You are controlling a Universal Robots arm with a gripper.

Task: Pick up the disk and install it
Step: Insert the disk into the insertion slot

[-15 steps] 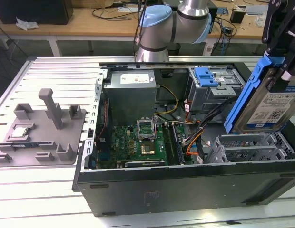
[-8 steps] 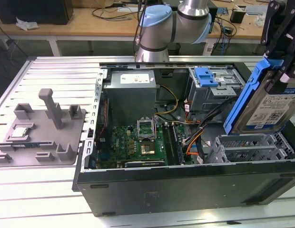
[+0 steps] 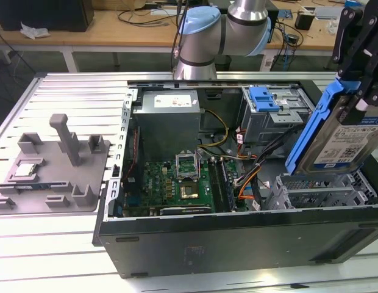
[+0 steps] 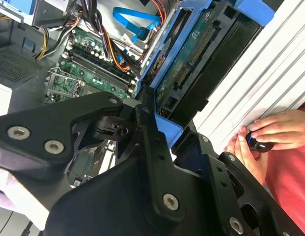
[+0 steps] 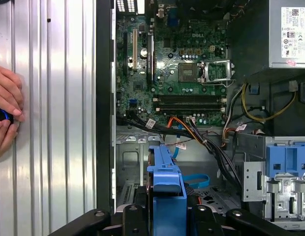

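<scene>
Blue-railed silver, the disk (image 3: 338,140) sits clamped in the tool (image 3: 358,88), long axis tilted steeply downward, its lower end just above the drive cage (image 3: 317,194) of the computer case (image 3: 238,241).

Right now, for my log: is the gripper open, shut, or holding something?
The gripper is holding the disk, above the open computer case.

one disk (image 3: 340,139), one computer case (image 3: 238,244)
</scene>
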